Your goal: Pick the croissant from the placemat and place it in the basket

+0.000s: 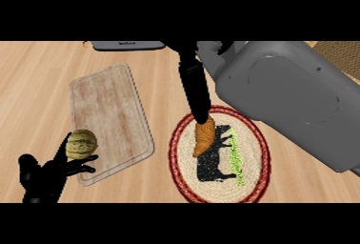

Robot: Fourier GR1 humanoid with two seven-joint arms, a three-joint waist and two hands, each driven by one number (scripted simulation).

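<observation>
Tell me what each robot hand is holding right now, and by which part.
Nothing is clearly held. The right robot hand has a finger reaching down to the croissant's upper end on the placemat; no curl round it shows. The left robot hand rests open.

A kitchen, judging by the pale wood-grain counter top (42, 86), the worn rectangular wooden cutting board (109, 114), the round woven placemat with red rim and black cow figure (184, 176) and the small tan netted melon (82, 144)
</observation>
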